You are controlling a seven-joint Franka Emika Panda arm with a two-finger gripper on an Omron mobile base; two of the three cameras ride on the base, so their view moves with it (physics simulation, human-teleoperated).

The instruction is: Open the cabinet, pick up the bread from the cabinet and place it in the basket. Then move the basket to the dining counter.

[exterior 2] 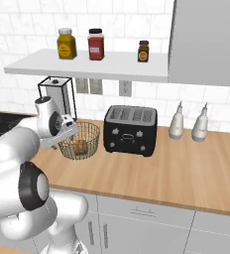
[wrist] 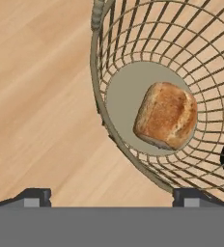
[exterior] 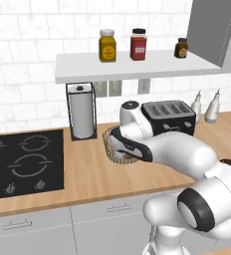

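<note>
Bread (wrist: 166, 116): lies on the basket (wrist: 133, 159) floor, right of centre in the hand view.
Gripper (wrist: 111, 197): jaws spread wide, empty, straddling the near rim.
Risk: a thin-wire grasp could slip, tipping the basket on the bench (wrist: 41, 96).

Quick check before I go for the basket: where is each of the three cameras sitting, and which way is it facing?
Left base view: behind the arm's left, facing the wall; arm crosses from lower right, hiding most of the basket.
Right base view: behind its right; arm rises lower left beside the toaster.
Hand view: looks down into the basket at the bread; the open gripper straddles the rim.
Shared: both base views show basket, toaster, shelf jars.
</note>
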